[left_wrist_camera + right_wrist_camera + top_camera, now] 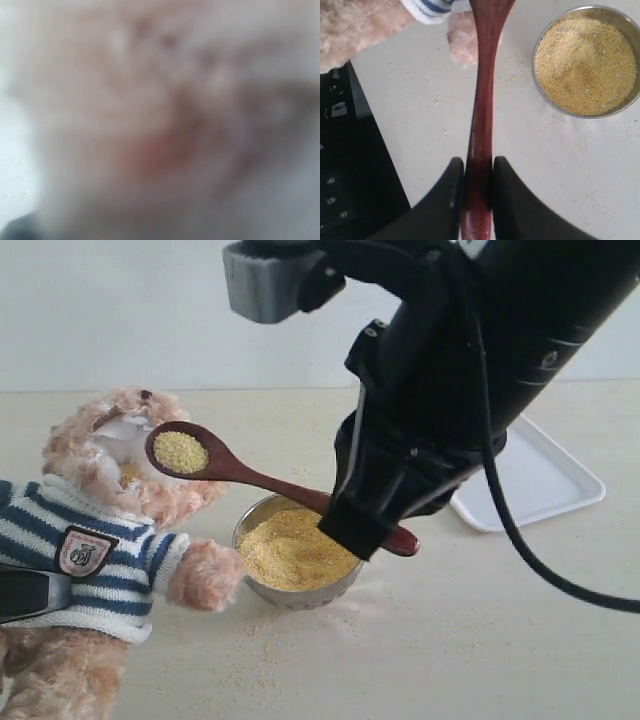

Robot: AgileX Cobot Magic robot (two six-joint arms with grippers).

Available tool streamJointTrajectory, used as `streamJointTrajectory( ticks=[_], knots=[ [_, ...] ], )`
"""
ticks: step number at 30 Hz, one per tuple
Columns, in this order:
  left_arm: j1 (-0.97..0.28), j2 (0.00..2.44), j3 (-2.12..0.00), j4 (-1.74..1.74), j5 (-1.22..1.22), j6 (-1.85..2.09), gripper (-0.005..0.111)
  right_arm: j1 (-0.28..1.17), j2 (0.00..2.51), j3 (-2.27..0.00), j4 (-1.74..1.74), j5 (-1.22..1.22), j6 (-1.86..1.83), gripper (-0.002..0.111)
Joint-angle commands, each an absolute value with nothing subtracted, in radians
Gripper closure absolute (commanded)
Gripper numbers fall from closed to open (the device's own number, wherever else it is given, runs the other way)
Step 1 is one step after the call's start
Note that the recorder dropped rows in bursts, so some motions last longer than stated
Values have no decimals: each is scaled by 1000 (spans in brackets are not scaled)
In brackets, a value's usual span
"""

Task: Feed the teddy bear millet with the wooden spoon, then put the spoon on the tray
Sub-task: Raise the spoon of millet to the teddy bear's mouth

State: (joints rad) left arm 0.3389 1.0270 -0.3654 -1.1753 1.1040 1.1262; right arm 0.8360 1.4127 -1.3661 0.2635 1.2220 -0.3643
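Holding the wooden spoon [260, 480] by the tail end of its handle, the right jaws are pinched shut on it from both sides. Only a stub of wood pokes out behind them. The rest of the handle runs straight out ahead, and the loaded spoon bowl sits at the far end, right up at the teddy bear [100, 540]'s white muzzle. There's a neat little heap of millet [181, 452] in it, and the handle rises gently from the jaws to that end.

The left jaws are a different story. All I get is a dark bit against the bear's striped sweater, and its wrist view is just fuzzy fur, so I can't tell if they're clamped on the bear or only resting there.

My take is we're mid-feed. With a grip that far back, any small wrist wobble gets amplified at the tip. So go slow, hold the spoon level, and touch the muzzle rather than shove into it. Don't roll the wrist, or the grains go everywhere. There are already specks on the counter [480, 640].

The metal bowl [300, 597] sits just below the right jaws. The tray [545, 480] lies behind them, on the side away from the bear, so that's a swing back for the drop-off.
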Motion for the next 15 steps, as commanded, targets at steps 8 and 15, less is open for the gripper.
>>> streamJointTrajectory(
  ticks=[8, 15],
  knots=[
    [339, 1019, -363, -1195, 1119, 1130, 102, 882, 1527, -1465, 214, 1221, -354, 107],
    [339, 1019, -363, -1195, 1119, 1130, 102, 947, 1619, -1550, 138, 1221, -341, 107]
  ],
)
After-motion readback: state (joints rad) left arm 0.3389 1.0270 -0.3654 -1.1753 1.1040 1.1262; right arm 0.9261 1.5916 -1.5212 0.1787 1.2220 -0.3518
